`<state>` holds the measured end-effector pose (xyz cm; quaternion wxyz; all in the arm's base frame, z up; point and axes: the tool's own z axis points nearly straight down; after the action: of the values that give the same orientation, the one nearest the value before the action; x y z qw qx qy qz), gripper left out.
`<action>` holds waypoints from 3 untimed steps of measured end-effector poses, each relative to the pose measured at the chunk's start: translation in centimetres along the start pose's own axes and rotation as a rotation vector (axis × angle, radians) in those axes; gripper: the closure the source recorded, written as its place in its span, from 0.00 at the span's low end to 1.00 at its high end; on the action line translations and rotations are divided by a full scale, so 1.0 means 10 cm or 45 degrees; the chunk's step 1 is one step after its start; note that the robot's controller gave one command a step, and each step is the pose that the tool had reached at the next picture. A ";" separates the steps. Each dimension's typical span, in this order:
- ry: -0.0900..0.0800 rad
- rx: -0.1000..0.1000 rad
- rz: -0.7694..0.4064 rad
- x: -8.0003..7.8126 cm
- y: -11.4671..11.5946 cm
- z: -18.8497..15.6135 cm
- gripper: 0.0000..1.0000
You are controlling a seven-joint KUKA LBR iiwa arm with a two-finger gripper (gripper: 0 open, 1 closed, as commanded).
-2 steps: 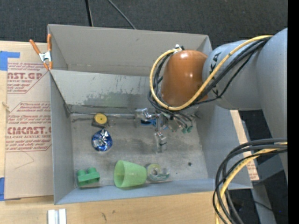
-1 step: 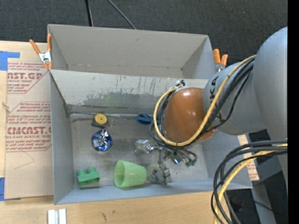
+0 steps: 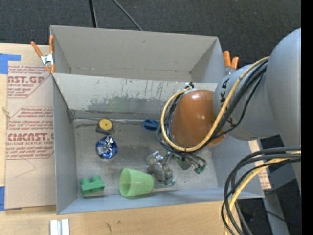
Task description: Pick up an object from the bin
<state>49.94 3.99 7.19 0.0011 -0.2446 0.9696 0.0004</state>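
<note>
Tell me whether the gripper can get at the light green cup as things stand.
Probably yes: the gripper hangs close beside the light green cup, which lies on its side, with nothing between them.

The bin (image 3: 66,146) holds five loose things, one of each kind. One pale green cup (image 3: 136,182) lies on its side. Just left of the cup: one darker green block (image 3: 92,185). Up-left of it: one shiny blue-and-silver ball (image 3: 106,147) and one small yellow disc (image 3: 104,125). Above it: one blue piece (image 3: 150,125), seemingly half hidden by the arm.
</note>
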 end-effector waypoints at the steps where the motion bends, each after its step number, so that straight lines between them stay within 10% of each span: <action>1: -0.004 0.001 0.199 -0.32 -0.13 -0.38 1.00; 2: 0.008 -0.001 0.319 0.26 -0.13 -0.41 1.00; 3: 0.001 0.001 0.502 0.38 -0.38 -0.53 1.00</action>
<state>48.41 -1.12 12.53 0.0006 -0.0498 0.9988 0.0000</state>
